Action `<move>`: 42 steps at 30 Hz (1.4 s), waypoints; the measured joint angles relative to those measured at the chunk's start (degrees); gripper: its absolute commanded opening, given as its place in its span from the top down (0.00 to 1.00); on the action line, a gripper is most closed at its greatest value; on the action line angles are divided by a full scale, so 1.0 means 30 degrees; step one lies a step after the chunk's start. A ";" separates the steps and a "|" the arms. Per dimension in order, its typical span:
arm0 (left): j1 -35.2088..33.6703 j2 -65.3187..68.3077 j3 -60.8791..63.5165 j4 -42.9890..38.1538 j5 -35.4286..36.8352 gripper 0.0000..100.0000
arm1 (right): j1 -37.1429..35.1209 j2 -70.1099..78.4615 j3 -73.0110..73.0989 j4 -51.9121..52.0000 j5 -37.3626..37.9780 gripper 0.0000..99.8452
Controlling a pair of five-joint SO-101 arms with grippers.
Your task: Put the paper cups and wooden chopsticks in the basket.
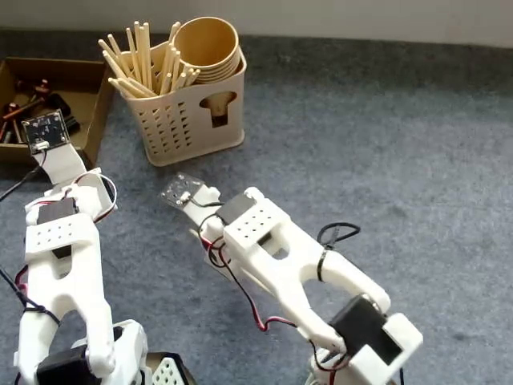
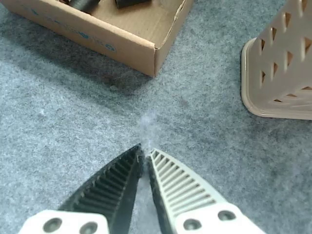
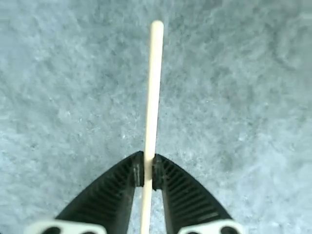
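At the far left sits a cardboard box (image 1: 76, 76) of odd parts, no part of the job. Just in front of it, on the near-left side, the left pincer (image 2: 145, 155) hangs low over the grey bench (image 1: 385, 144). Its 2 jaws are pressed together on nothing, tips aimed at the bare strip between the box and the basket (image 1: 188, 120). The basket stands at the far side, left of centre. It already holds a sheaf of chopsticks (image 1: 144, 60) leaning toward its left side and a stack of paper cups (image 1: 210, 48) toward its right.

Further right, the right arm (image 1: 280, 257) stretches from the near edge toward the basket, and the right pincer (image 3: 147, 168) is pinching 1 chopstick (image 3: 153, 87) between its jaws. That stick runs out past the tips over bare bench, while the pincer points straight down. How steeply the stick tilts I cannot tell.

The basket lies straight beyond the right pincer on the far side, near but apart, and this arm is the closer of the 2. I judge the stick must rise above the rim and tip end-down among the other chopsticks before release, or its leading end may butt the basket wall
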 measured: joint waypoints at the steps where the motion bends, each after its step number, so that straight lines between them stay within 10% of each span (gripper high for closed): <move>1: 0.0000 0.0000 0.0000 0.0000 0.0000 1.00 | 0.0059 -0.0762 0.0000 0.0264 0.0000 1.00; 18: 0.0000 0.0000 0.0000 0.0000 0.0000 1.00 | 0.1788 -0.9055 0.0000 0.0850 -0.3253 1.00; 42: 0.0000 0.0000 0.0000 0.0000 0.0000 1.00 | 0.0996 -1.1077 0.0000 -1.6381 -0.5363 1.00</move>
